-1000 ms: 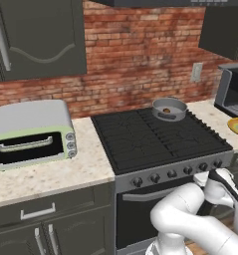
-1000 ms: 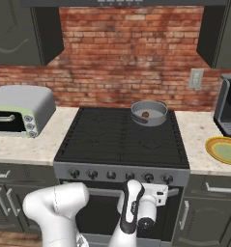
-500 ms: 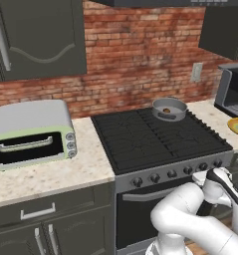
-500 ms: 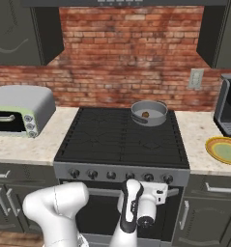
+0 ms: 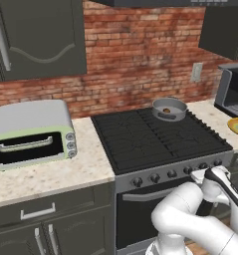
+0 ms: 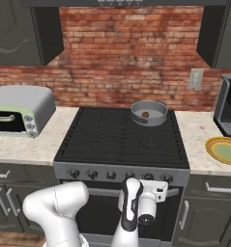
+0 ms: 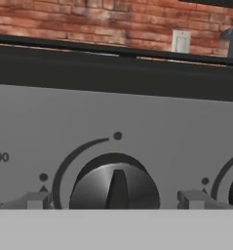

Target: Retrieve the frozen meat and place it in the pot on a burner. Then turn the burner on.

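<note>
The hand view sits close on the stove's grey front panel: one round knob (image 7: 114, 186) lies between the two fingers (image 7: 34, 200), which stand wide apart and grip nothing. The base views take in the cooktop beyond the fingers. The pot (image 6: 149, 113), shallow grey metal, rests on the back right burner (image 6: 153, 121), with the small brown meat (image 6: 145, 115) inside it.

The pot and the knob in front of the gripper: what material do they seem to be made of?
The pot looks like grey metal with a dull finish: smooth straight sides, a paler inside and a darker outer side. The knob looks like dark metal or hard plastic with a soft sheen: light streaks run across its face and raised ridge. The pictures are rendered, so both are guesses.
</note>
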Robot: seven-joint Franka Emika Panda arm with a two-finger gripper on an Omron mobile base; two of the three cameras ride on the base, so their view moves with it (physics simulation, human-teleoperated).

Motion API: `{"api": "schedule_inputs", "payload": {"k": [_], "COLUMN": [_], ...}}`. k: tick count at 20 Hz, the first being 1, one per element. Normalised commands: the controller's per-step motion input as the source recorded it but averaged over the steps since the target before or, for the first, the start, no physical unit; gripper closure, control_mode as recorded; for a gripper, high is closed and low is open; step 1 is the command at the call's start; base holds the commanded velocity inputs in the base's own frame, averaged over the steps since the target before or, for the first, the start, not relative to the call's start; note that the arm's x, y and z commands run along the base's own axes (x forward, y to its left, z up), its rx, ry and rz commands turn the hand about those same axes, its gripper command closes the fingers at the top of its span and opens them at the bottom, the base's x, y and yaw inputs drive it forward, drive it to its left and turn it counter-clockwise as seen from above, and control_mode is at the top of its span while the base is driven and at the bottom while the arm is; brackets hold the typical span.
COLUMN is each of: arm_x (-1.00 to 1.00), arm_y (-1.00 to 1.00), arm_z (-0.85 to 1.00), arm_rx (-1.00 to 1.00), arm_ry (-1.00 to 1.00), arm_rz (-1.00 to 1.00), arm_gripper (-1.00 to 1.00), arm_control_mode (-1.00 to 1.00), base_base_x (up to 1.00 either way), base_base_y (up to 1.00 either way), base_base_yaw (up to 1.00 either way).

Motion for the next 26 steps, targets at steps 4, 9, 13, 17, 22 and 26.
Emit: {"api": "schedule_inputs", "payload": {"k": [4, 9, 13, 17, 22, 26], "arm_x": [0.01, 0.0, 0.0, 0.0, 0.0, 0.0], "arm_y": [0.0, 0.0, 0.02, 0.0, 0.11, 0.14], "arm_z": [0.0, 0.0, -0.09, -0.04, 0.0, 0.0], "arm_rx": [0.0, 0.0, -0.06, -0.2, -0.32, -0.4], "arm_ry": [-0.01, 0.0, 0.0, 0.0, 0.0, 0.0], "arm_rz": [0.0, 0.0, 0.0, 0.01, 0.02, 0.0], "arm_gripper": [1.0, 1.0, 1.0, 1.0, 1.0, 1.0], "arm_control_mode": [-1.0, -1.0, -1.0, -1.0, -1.0, -1.0], "base_base_x": [0.0, 0.0, 0.0, 0.0, 0.0, 0.0], "base_base_y": [0.0, 0.0, 0.0, 0.0, 0.0, 0.0], "base_base_yaw": [0.0, 0.0, 0.0, 0.0, 0.0, 0.0]}}
